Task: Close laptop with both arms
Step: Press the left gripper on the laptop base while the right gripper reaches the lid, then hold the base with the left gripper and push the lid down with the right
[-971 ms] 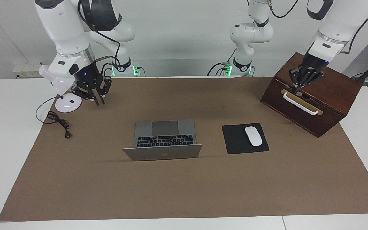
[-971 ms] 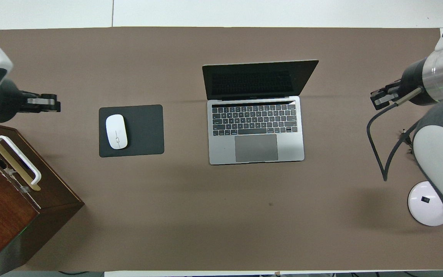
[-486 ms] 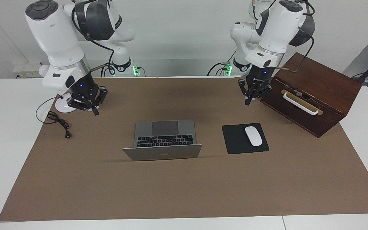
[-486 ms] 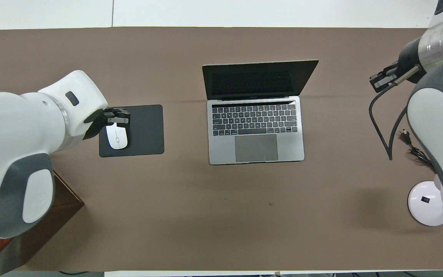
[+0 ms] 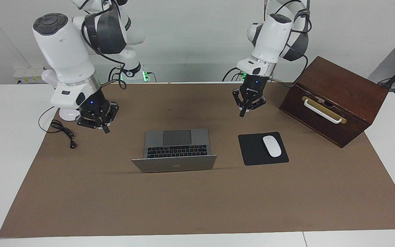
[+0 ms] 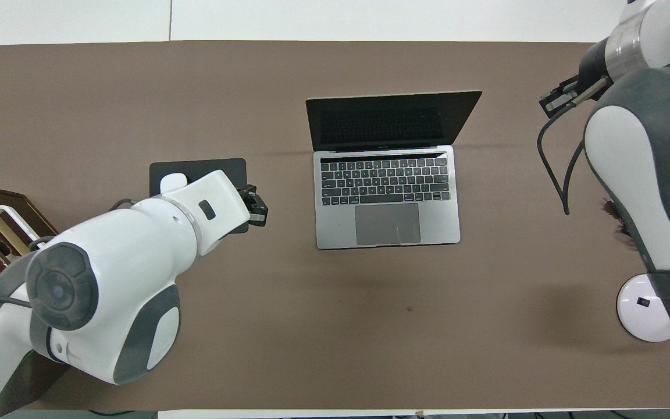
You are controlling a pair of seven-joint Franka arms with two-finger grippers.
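So the laptop (image 5: 175,150) is wide open, sitting on the brown mat (image 5: 197,199) about mid-table, trackpad end toward me and the lid standing up at the end away from me. Nothing about the closing itself is done yet, as far as I can judge.

My left gripper (image 5: 243,110) hangs in the air over bare mat, between the laptop and the wooden box (image 5: 334,99), and it's touching nothing. The mouse pad (image 5: 252,151) with the white mouse (image 5: 272,146) lies beside the laptop toward my left arm's end. My right gripper (image 5: 102,126) is up over the mat at the right arm's end, close to the lamp base (image 6: 644,308) and the loose black cable (image 5: 62,132). Both grip nothing; the fingers are fully shut.

What's left is basically everything: get both grippers over to the raised lid, get on its top edge and fold it down onto the keyboard. I'd say we're at the approach stage only.
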